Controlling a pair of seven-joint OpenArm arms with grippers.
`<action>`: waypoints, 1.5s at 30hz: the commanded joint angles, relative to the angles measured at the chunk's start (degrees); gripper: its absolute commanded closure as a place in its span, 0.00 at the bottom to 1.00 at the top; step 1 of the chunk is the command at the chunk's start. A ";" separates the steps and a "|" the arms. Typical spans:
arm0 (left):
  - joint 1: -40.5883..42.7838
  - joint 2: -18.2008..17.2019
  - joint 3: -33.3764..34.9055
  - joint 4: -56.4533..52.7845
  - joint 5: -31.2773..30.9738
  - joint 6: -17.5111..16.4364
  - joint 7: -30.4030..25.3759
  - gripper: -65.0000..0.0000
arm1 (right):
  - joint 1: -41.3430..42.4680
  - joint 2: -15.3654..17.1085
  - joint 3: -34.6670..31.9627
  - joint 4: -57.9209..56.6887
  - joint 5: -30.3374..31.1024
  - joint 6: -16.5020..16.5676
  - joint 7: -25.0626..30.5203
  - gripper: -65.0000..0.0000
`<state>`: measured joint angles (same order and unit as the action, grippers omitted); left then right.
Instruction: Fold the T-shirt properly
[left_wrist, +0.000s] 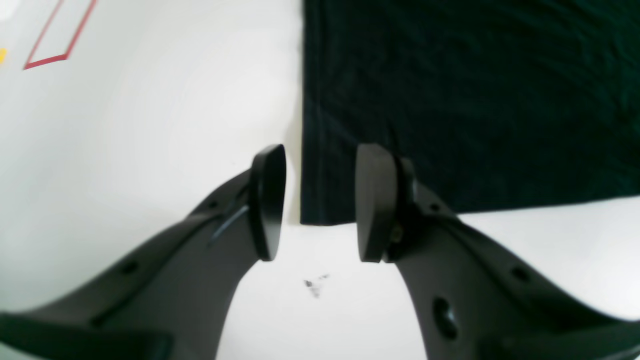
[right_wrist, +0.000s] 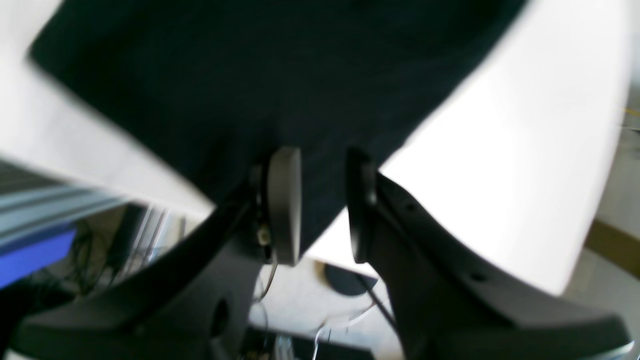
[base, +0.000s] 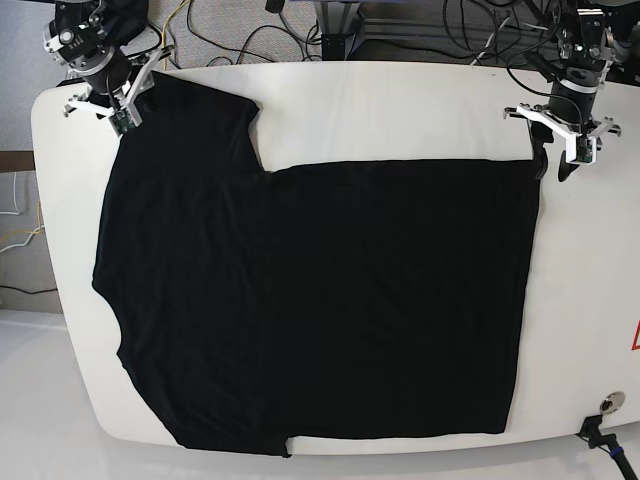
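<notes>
Black fabric of the T-shirt (base: 320, 300) lies spread flat across most of the white desk (base: 400, 110). The left end effector (left_wrist: 315, 210) hovers with jaws parted, straddling the shirt's corner and gripping nothing. The right end effector (right_wrist: 322, 205) has its jaws partly closed above a shirt edge, gripping nothing.

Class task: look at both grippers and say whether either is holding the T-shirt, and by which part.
Left gripper holds nothing; its open fingers straddle a hem corner of the T-shirt. Right gripper holds nothing; a sleeve edge lies below its fingers.
</notes>
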<state>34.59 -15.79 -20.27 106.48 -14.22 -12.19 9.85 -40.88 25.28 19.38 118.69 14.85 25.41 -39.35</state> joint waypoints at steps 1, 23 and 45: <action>-0.07 -0.63 -0.41 1.08 -0.12 -0.33 -1.89 0.69 | 0.05 0.55 0.52 0.86 0.41 -0.51 0.55 0.76; -5.44 0.07 -0.25 -13.36 -3.86 -5.10 4.26 0.71 | 0.52 0.53 0.65 0.72 0.43 -0.94 0.65 0.75; -9.90 -0.28 -3.82 -19.41 -11.12 -18.43 11.90 0.59 | 1.14 0.52 1.12 0.75 0.62 -1.56 0.43 0.73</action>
<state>24.88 -15.44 -24.03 86.76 -25.17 -30.52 22.28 -39.42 25.08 19.90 118.67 15.29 24.08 -39.68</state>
